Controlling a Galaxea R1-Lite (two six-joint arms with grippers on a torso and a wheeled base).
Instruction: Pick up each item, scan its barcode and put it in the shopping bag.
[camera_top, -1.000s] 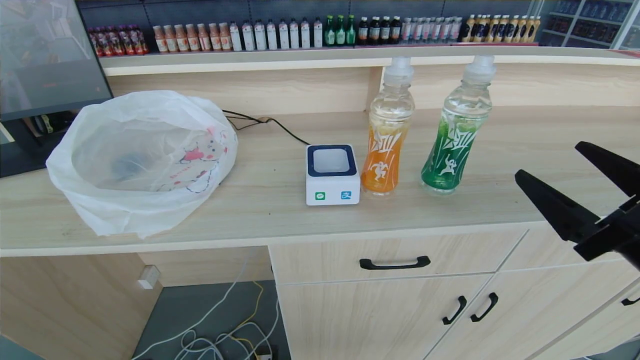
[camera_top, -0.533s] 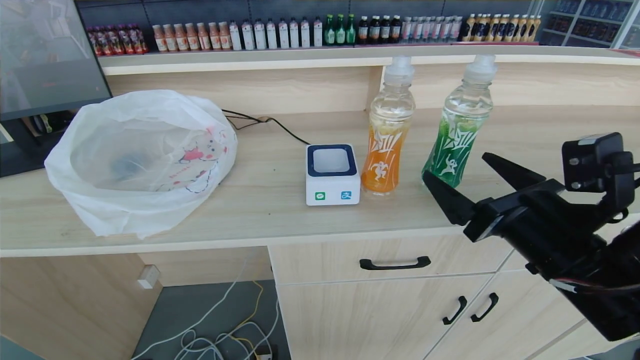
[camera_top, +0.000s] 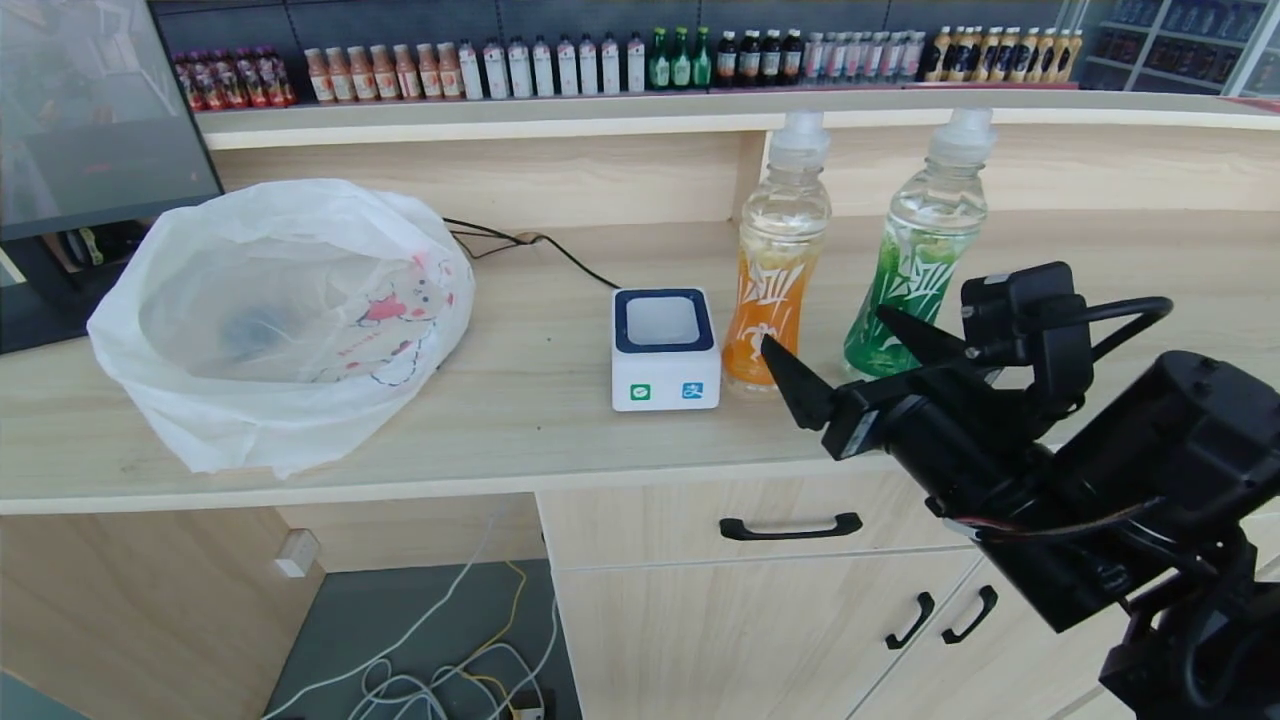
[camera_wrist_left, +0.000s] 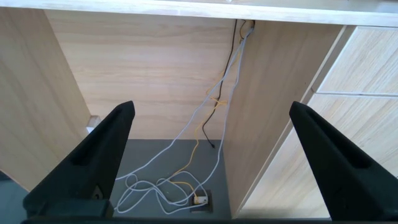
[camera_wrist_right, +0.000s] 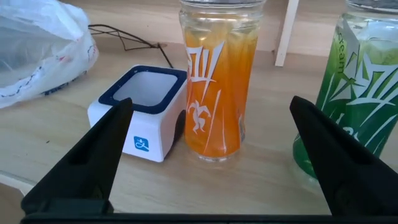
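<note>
Orange bottle (camera_top: 775, 270) stands upright just right of the scanner (camera_top: 665, 348), with the green bottle (camera_top: 915, 270) upright farther right. Neither is lifted, scanned or bagged yet. Right gripper (camera_top: 822, 328), jaws wide apart and empty, hovers before both bottles. Bag (camera_top: 280, 320) lies open well left of the scanner, and a dim dark shape inside is unclear. Left gripper (camera_wrist_left: 211, 107), spread and empty, hangs below the scanner's counter (camera_top: 520, 420).

Black two-fingered right gripper (camera_top: 832, 338), jaws spread wide, held level above the worktop's (camera_top: 540, 440) front edge; black left gripper (camera_wrist_left: 211, 112) below worktop height, fingers likewise parted.
</note>
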